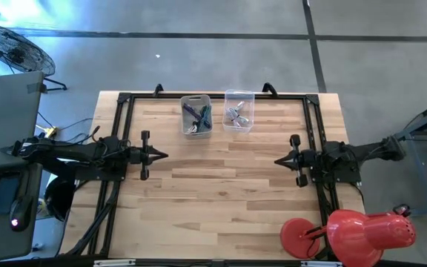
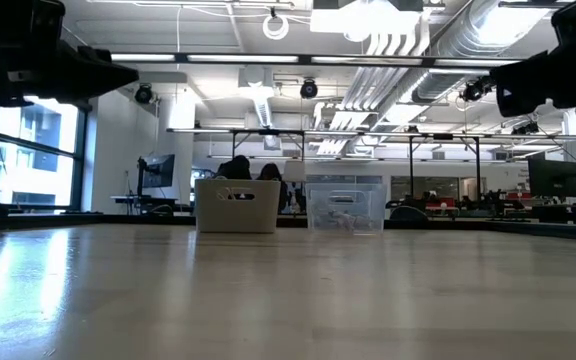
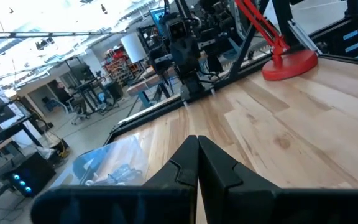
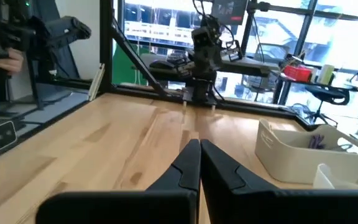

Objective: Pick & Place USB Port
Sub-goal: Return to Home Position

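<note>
Left end effector (image 1: 161, 155) and right end effector (image 1: 279, 159) are pinched together; grey bin (image 1: 184, 113) apparently holds cables (image 1: 197, 115).

Pale plank-striped wood table (image 1: 221, 185), grey bin (image 1: 184, 111), transparent bin (image 1: 239, 93) — red lamp (image 1: 369, 230)

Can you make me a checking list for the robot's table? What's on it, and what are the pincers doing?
Surface: wooden table, bare in the middle.
Job's things: grey bin and transparent bin side by side at the back edge, both holding charger cables.
Clutter: red desk lamp at the near right corner.
Grippers: left pincer and right pincer both shut, empty, pointing at each other across the table.
Cables: loose wiring beside the table's left edge.
Surroundings: fan on the floor; people at desks behind.
</note>
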Tool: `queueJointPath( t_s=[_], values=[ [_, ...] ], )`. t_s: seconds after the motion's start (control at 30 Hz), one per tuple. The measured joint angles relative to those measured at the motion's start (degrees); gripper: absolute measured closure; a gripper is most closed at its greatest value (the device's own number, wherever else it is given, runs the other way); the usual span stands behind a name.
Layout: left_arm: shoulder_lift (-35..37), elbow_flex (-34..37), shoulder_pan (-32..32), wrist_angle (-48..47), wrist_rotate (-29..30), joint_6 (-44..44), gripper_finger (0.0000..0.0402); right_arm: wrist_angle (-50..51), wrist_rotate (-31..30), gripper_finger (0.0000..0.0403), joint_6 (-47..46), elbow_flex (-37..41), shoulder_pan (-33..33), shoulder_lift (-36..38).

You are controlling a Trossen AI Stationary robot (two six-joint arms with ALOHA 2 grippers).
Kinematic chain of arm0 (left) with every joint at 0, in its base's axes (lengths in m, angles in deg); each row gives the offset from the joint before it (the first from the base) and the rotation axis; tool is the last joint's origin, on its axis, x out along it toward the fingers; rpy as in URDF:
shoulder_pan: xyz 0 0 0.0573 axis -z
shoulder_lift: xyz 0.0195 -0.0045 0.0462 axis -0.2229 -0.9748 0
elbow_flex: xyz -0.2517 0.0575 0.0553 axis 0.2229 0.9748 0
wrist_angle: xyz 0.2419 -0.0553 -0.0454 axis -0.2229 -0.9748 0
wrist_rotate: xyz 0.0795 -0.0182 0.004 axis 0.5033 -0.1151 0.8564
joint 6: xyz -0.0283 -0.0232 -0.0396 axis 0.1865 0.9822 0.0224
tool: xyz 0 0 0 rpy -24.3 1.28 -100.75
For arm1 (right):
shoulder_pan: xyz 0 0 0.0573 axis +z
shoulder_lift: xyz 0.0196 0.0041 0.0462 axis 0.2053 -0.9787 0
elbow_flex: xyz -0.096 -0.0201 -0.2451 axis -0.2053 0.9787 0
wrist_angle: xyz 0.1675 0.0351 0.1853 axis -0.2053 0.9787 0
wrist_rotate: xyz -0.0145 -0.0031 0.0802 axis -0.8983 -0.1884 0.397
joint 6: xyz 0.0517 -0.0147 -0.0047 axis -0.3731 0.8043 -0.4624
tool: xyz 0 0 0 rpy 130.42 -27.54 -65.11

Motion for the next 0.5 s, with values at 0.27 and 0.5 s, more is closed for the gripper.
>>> queueJointPath(
  t_s=[0.27, 0.5],
  values=[
    [0.0, 0.1, 0.0, -1.0, -0.9, 1.6, 0.0401, 1.4, 10.1, 0.0403, 1.3, 0.1, -12.9, -0.3],
    [0.0, 0.1, 0.0, -1.6, -0.9, 0.7, 0.0401, 0.5, 16.0, 0.0403, 0.3, 0.1, -19.5, -0.5]
  ],
)
